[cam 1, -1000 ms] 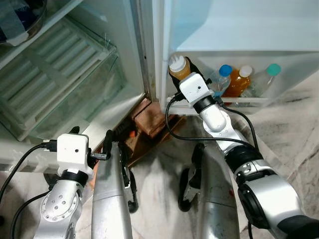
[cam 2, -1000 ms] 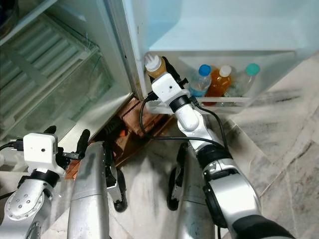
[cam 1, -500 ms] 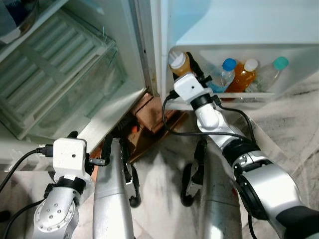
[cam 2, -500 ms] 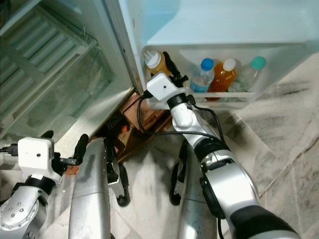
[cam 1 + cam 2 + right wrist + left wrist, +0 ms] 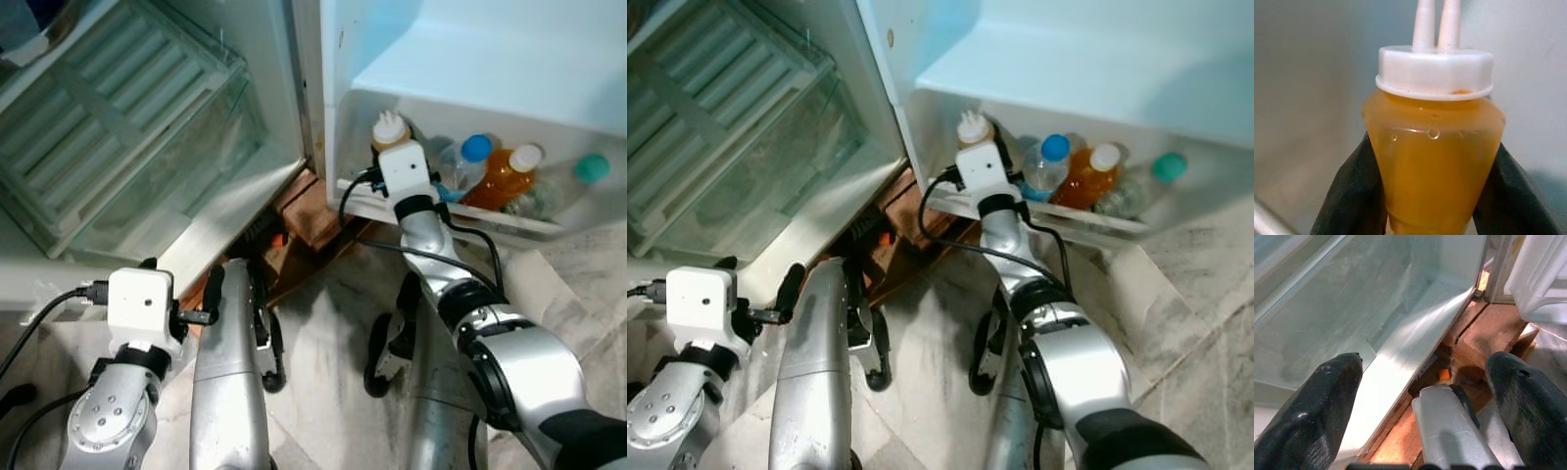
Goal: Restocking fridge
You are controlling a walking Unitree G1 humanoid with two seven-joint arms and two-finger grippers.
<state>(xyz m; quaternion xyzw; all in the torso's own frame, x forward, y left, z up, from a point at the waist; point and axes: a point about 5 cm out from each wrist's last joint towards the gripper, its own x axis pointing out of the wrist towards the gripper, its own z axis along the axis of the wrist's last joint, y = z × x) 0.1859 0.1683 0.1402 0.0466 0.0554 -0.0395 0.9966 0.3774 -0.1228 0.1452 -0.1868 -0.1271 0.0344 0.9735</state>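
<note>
Holding an orange sauce bottle (image 5: 1432,161) with a white twin-nozzle cap, the right claw (image 5: 1432,196) has its two black fingers (image 5: 1352,196) pressed against the bottle's sides, closed snugly on it. The bottle stands upright at the left end of the fridge door shelf (image 5: 509,220), close to the shelf's left wall, with the wrist block just in front of it. To its right in the same shelf sit a clear bottle with a blue cap (image 5: 468,157), an orange drink with a white cap (image 5: 505,176) and a bottle with a green cap (image 5: 586,171).

The step in hand looks like setting this bottle into the door shelf; whether its base already rests on the shelf floor cannot be told, since the arm hides it. The next move would call for lowering it until it sits, then spreading the fingers and drawing the arm straight back, without knocking the blue-capped bottle just beside.

The left claw (image 5: 1425,382) hangs well above the floor, fingers wide apart and empty, facing the glass crisper drawer (image 5: 1352,303) and the wooden blocks (image 5: 1488,333) under the fridge.
</note>
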